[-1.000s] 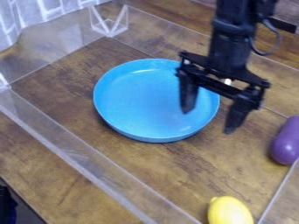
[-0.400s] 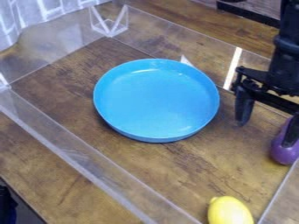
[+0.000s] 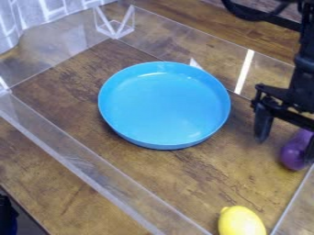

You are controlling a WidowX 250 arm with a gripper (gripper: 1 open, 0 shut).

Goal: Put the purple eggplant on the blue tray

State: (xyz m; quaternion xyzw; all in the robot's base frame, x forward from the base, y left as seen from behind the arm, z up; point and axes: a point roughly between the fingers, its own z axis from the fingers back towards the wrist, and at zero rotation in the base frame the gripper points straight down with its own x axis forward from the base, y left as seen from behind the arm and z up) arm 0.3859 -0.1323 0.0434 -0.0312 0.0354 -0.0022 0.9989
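Observation:
The blue tray point(image 3: 163, 104) is a large round bright blue dish lying in the middle of the wooden table, with nothing in it. The purple eggplant point(image 3: 296, 150) lies at the right edge, partly cut off by the frame and partly behind the gripper. My black gripper point(image 3: 285, 124) hangs just above the eggplant, right of the tray. Its fingers stand wide apart, open, with the eggplant between them, not yet gripped. One finger point(image 3: 263, 121) shows clearly; the other is close to the frame's edge.
A yellow lemon-shaped toy point(image 3: 241, 221) sits at the bottom right. Clear plastic walls point(image 3: 86, 156) run along the front left, the back and the right side of the work area. A clear stand point(image 3: 117, 20) is at the back left.
The gripper has moved right from over the tray's right rim to over the eggplant, staying open. The tray and lemon have not moved, but the eggplant has shifted slightly.

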